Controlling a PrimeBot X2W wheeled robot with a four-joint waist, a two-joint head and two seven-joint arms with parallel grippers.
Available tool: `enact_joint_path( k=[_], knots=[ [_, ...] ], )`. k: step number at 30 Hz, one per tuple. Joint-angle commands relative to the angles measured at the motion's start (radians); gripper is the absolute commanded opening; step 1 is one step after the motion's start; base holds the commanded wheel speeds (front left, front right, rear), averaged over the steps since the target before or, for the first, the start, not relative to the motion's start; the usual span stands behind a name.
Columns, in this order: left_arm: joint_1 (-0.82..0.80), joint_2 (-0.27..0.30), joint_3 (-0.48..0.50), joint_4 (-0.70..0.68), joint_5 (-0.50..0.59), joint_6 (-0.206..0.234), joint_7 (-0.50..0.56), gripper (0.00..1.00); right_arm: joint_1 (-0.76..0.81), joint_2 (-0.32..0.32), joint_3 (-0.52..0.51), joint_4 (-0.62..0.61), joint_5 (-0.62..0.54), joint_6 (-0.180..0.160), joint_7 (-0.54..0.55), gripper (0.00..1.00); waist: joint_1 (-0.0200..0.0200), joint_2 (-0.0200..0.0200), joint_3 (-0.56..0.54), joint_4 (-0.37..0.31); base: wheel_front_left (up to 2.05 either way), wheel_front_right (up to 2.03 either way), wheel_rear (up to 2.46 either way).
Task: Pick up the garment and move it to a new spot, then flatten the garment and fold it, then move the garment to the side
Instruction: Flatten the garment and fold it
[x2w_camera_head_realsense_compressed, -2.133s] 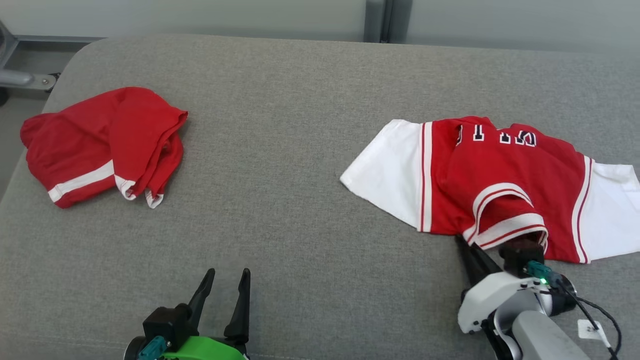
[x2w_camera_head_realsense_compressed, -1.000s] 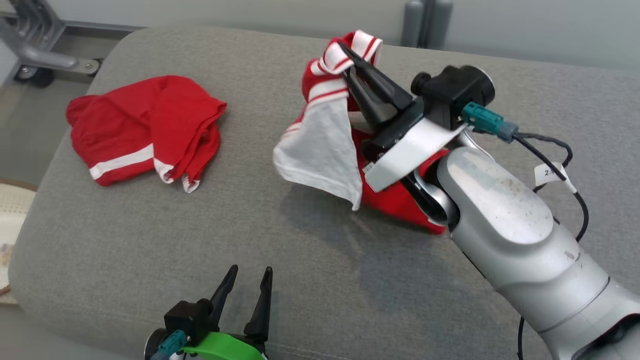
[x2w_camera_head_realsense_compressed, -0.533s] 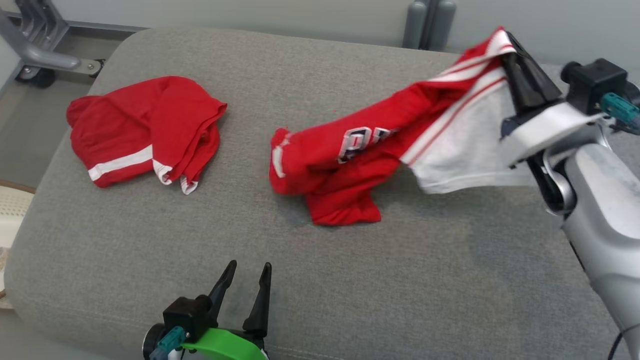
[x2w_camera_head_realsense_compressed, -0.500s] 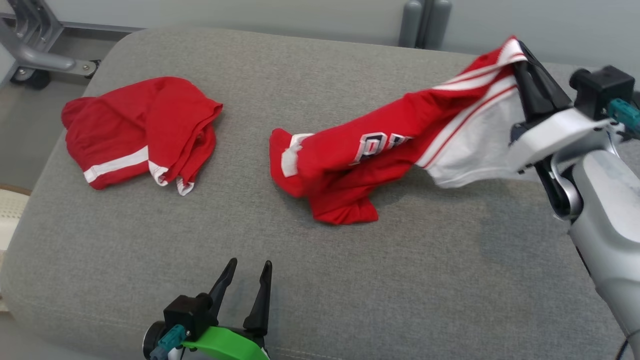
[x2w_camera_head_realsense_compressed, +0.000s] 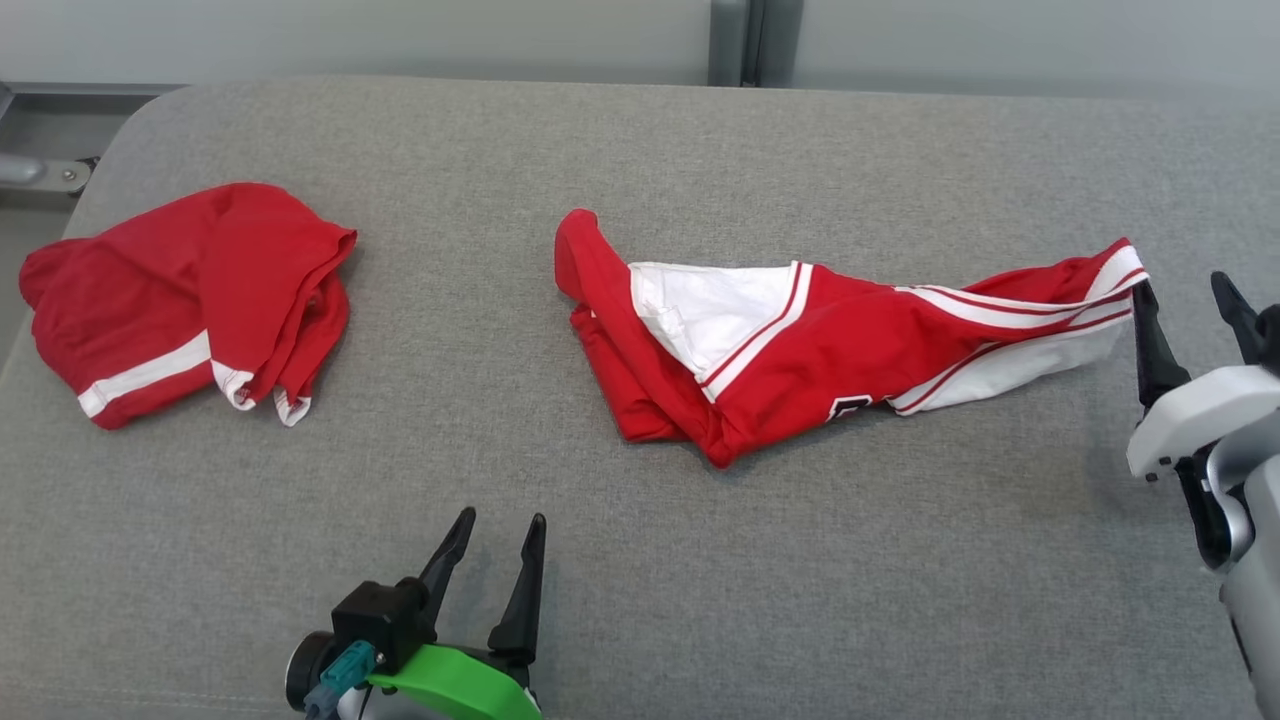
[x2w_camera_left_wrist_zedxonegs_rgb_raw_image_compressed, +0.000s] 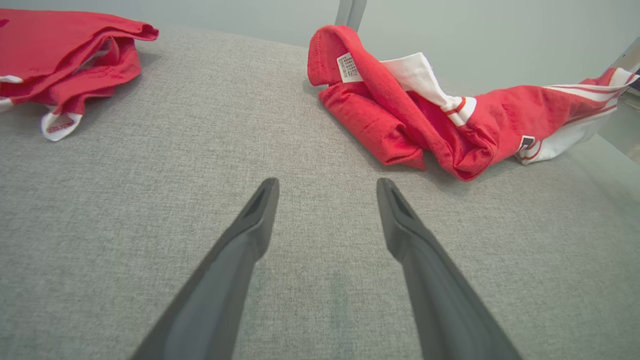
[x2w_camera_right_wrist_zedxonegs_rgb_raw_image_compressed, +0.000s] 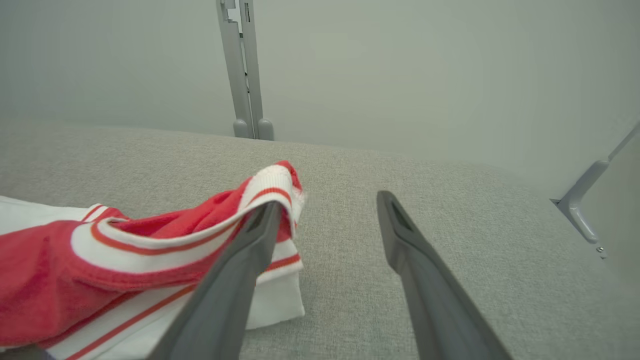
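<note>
Lying stretched across the grey fabric cushion, the crumpled red-and-white jersey garment has its striped cuff touching one finger of the right gripper, whose jaws stand apart, gripping nothing. The left gripper is spread and empty.

The garment folded over most of its lettering, unreadable; its label was too small to read; the second red garment ran off the left wrist view's edge; a right gripper finger covered part of the hem.
</note>
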Motion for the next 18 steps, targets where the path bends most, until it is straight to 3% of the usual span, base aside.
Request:
enact_joint_path(
  k=[1,7,18],
  knots=[
    [-0.011,0.003,-0.001,-0.003,0.0,-0.003,0.0,1.0,0.039,0.015,-0.026,-0.021,-0.011,-0.002,-0.003,1.0,0.0,0.0,-0.011,-0.015,0.0,0.0,0.0],
    [-0.049,0.003,-0.041,-0.038,-0.026,-0.003,0.0,1.0,0.16,0.105,-0.056,-0.16,-0.043,-0.002,-0.003,1.0,0.0,0.0,-0.002,-0.057,0.0,0.0,0.0],
    [-0.195,0.004,-0.174,0.005,-0.068,-0.003,0.0,1.0,0.221,0.208,0.023,-0.333,-0.069,-0.002,-0.003,1.0,0.0,0.0,0.072,-0.184,0.0,0.0,0.0]
  ],
)
